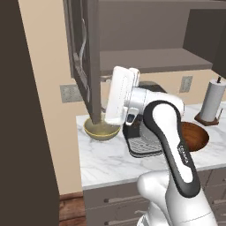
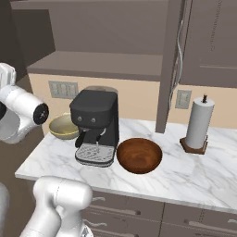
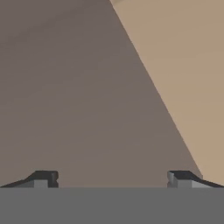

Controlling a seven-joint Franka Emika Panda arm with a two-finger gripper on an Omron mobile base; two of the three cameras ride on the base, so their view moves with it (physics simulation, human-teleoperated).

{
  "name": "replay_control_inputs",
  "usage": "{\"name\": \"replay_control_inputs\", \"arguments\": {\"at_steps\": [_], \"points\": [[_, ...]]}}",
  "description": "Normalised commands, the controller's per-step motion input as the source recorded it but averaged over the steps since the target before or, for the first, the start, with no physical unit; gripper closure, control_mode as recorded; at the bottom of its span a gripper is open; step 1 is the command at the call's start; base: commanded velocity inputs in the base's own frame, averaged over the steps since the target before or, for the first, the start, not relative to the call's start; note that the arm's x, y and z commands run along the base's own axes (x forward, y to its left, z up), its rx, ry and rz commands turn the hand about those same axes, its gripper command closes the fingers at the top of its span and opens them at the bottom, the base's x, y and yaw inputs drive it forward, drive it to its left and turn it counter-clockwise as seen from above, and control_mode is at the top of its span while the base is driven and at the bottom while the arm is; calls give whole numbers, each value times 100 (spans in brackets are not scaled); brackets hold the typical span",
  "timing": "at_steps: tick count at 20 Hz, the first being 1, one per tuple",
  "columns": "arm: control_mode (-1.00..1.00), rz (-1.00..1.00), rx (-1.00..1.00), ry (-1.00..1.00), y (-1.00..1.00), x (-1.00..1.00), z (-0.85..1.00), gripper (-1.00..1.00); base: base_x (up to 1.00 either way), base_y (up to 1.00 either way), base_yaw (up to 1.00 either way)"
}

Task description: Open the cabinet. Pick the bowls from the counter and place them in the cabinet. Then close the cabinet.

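Observation:
The cabinet [image 1: 145,39] stands open, its left door [image 1: 84,57] swung out toward me and its right door [image 2: 169,69] seen edge-on. The shelf [image 2: 97,62] inside is bare. On the counter [image 2: 194,176] the pale olive bowl [image 1: 101,130] sits at the back left, under the left door. The reddish-brown bowl [image 2: 139,155] sits right of the coffee machine. My gripper [image 3: 113,179] is open with nothing between its fingertips. It faces the dark door panel and the beige wall at close range. In the left base view the white hand hangs just above and right of the olive bowl.
A black coffee machine [image 2: 96,125] stands between the two bowls. A paper towel roll [image 2: 199,122] on a wooden stand is at the back right. Wall outlets [image 2: 64,89] sit behind the counter. Grey drawer fronts [image 2: 185,217] run below it.

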Motion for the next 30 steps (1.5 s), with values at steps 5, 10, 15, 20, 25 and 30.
{"name": "replay_control_inputs", "arguments": {"at_steps": [5,10,15,20,25,30], "points": [[-100,8,0,20,87,32,9,-100,0,0,0],[-100,1,6,11,-11,2,1,-100,0,0,0],[-100,0,0,1,-4,-1,-1,-100,0,0,0],[-100,0,-2,-18,-47,-32,19,-100,0,0,0],[-100,-7,-9,-9,-68,-28,2,-100,0,0,0],[-100,-25,-12,0,-57,-6,-15,-100,0,0,0]]}}
